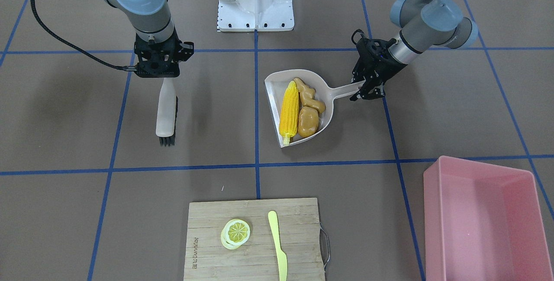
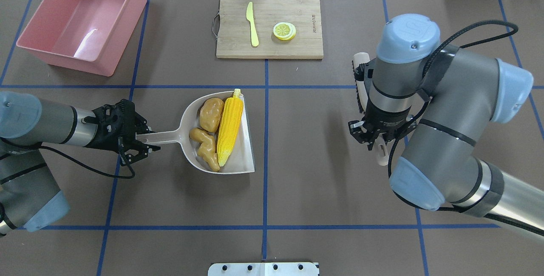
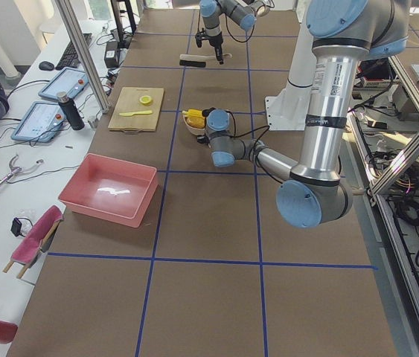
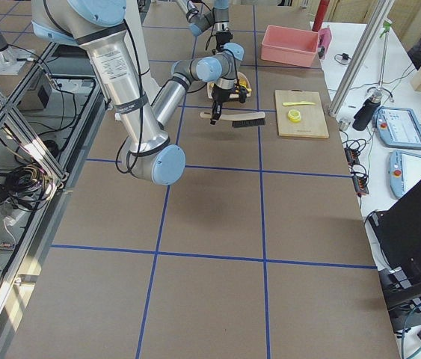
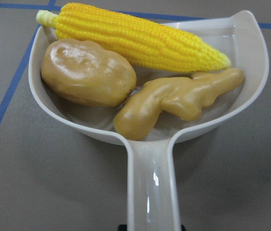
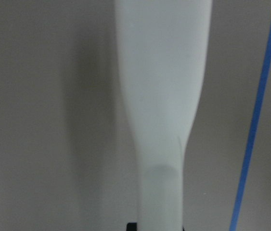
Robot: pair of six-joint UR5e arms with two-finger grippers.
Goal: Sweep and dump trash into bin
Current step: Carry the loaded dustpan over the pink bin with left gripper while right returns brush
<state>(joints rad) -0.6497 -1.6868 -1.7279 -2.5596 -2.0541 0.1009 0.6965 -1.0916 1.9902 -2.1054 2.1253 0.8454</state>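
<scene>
The left gripper (image 2: pixel 145 140) is clamped tight on the handle of the dustpan (image 2: pixel 170 136). Seen from overhead, the pan points to 3 o'clock from that gripper. In the pan lie the corn (image 2: pixel 229 125), the potato (image 2: pixel 211 114) and the ginger (image 2: pixel 206 148). The corn is next to the open edge. The potato is at the 12 o'clock end and the ginger at the 6 o'clock end. The bin (image 2: pixel 63 60) sits at 11 o'clock from the pan, well apart. The right gripper (image 1: pixel 158 73) is clamped on the brush (image 1: pixel 166 112), well apart at 3 o'clock.
</scene>
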